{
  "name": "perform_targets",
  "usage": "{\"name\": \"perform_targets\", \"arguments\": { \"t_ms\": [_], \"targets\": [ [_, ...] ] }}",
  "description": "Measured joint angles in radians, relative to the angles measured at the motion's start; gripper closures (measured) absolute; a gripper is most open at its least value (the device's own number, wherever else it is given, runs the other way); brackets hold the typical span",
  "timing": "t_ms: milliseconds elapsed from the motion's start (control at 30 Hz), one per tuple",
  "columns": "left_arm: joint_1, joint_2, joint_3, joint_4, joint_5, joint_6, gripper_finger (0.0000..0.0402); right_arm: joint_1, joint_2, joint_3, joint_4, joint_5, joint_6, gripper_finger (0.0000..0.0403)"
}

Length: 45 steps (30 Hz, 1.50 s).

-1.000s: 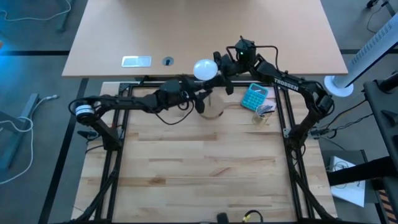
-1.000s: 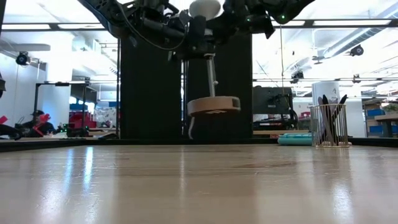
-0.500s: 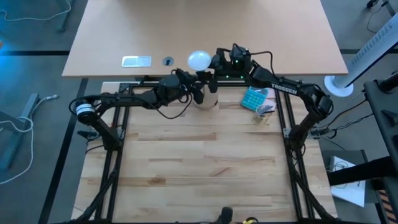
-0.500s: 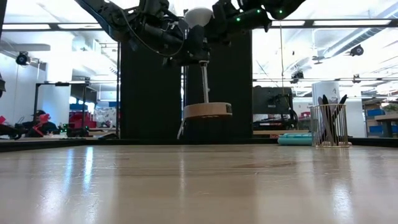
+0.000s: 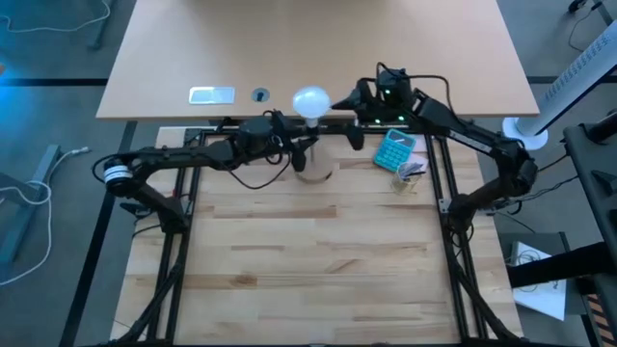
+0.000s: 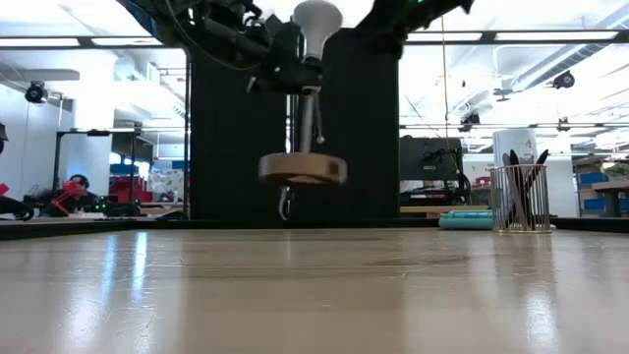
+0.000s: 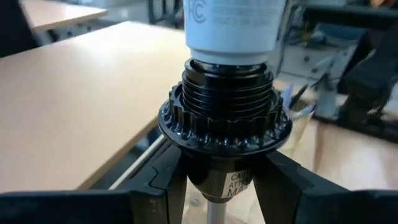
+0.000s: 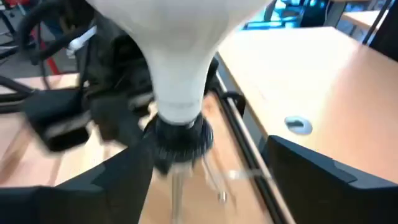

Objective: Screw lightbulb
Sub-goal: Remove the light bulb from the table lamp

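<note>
Lightbulb [image 5: 310, 100] sits upright in the black socket [image 7: 225, 118], neck seated in the threaded collar, whole assembly held up off the table [image 5: 318, 251] at the far edge. Judging by the seating, threads are at least partly engaged; can't tell if fully tight.

Left gripper [image 7: 217, 186] has its fingers clamped on the socket stem just under the collar. Likely reason: it holds the socket steady so the bulb can be turned against it, and lifting the lamp gives the other arm clearance. The wooden disc base [image 6: 302, 168] hangs below on a thin rod, tilted a little, clear of the table.

Right gripper [image 8: 205, 168] is at the bulb's level, fingers spread wide on either side of the neck, touching nothing I can see. Reads as a release between turns or after the last one.

Count: one bulb, one socket, one disc base, two arms. Off to the right on the table: one teal calculator [image 5: 393, 150], one wire mesh pen cup [image 6: 522, 198] with several pens; exact pen count not readable.
</note>
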Motion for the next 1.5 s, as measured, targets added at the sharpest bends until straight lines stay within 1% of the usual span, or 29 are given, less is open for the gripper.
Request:
{"name": "perform_targets", "arguments": {
  "t_ms": [67, 133, 267, 333, 367, 433, 500, 533, 667, 767, 967, 1100, 1133, 1200, 1267, 1333, 1400, 1500],
  "targets": [
    [0.000, -0.038, 0.000, -0.074, -0.022, 0.011, 0.0264, 0.001, -0.028, -0.023, -0.022, -0.001, 0.018, 0.0095],
    [0.001, -0.070, 0.002, -0.116, -0.023, 0.013, 0.0264, 0.002, -0.051, -0.051, -0.021, -0.001, 0.040, 0.0099],
    [-0.003, -0.110, -0.027, -0.103, -0.061, 0.014, 0.0264, 0.019, -0.074, -0.115, 0.020, -0.003, 0.064, 0.0111],
    [-0.013, -0.112, -0.078, -0.015, -0.059, 0.026, 0.0264, 0.031, -0.076, -0.146, 0.036, -0.002, 0.076, 0.0116],
    [-0.016, -0.113, -0.116, 0.062, -0.044, 0.029, 0.0264, 0.035, -0.076, -0.159, 0.049, -0.002, 0.088, 0.0119],
    [-0.019, -0.113, -0.184, 0.213, 0.032, -0.001, 0.0264, 0.038, -0.079, -0.180, 0.059, -0.001, 0.114, 0.0123],
    [-0.022, -0.108, -0.237, 0.328, 0.058, -0.029, 0.0264, 0.037, -0.080, -0.188, 0.060, 0.010, 0.122, 0.0128],
    [-0.023, -0.106, -0.262, 0.359, 0.060, -0.032, 0.0264, 0.036, -0.080, -0.189, 0.061, 0.021, 0.125, 0.0130],
    [-0.022, -0.065, -0.338, 0.420, 0.030, -0.032, 0.0264, 0.039, -0.081, -0.189, 0.068, 0.023, 0.138, 0.0138],
    [-0.026, -0.040, -0.352, 0.473, 0.037, -0.024, 0.0264, 0.052, -0.081, -0.193, 0.086, 0.023, 0.134, 0.0142],
    [-0.058, 0.034, -0.410, 0.575, 0.040, -0.019, 0.0264, 0.109, -0.081, -0.244, 0.222, 0.023, 0.122, 0.0138],
    [-0.064, 0.058, -0.416, 0.606, 0.042, -0.020, 0.0262, 0.151, -0.085, -0.314, 0.337, 0.088, 0.120, 0.0126],
    [-0.067, 0.064, -0.417, 0.601, 0.043, -0.019, 0.0251, 0.160, -0.087, -0.336, 0.361, 0.108, 0.118, 0.0123],
    [-0.070, 0.068, -0.421, 0.594, 0.043, -0.013, 0.0213, 0.178, -0.090, -0.379, 0.422, 0.127, 0.124, 0.0118],
    [-0.075, 0.067, -0.421, 0.601, 0.043, -0.002, 0.0175, 0.192, -0.090, -0.434, 0.524, 0.129, 0.157, 0.0116],
    [-0.077, 0.066, -0.421, 0.600, 0.042, 0.004, 0.0150, 0.209, -0.082, -0.484, 0.646, 0.137, 0.191, 0.0114],
    [-0.077, 0.067, -0.420, 0.591, 0.043, 0.005, 0.0140, 0.227, -0.060, -0.519, 0.748, 0.173, 0.201, 0.0115],
    [-0.078, 0.069, -0.417, 0.589, 0.040, 0.003, 0.0140, 0.245, -0.019, -0.535, 0.798, 0.209, 0.169, 0.0118]
  ]
}}
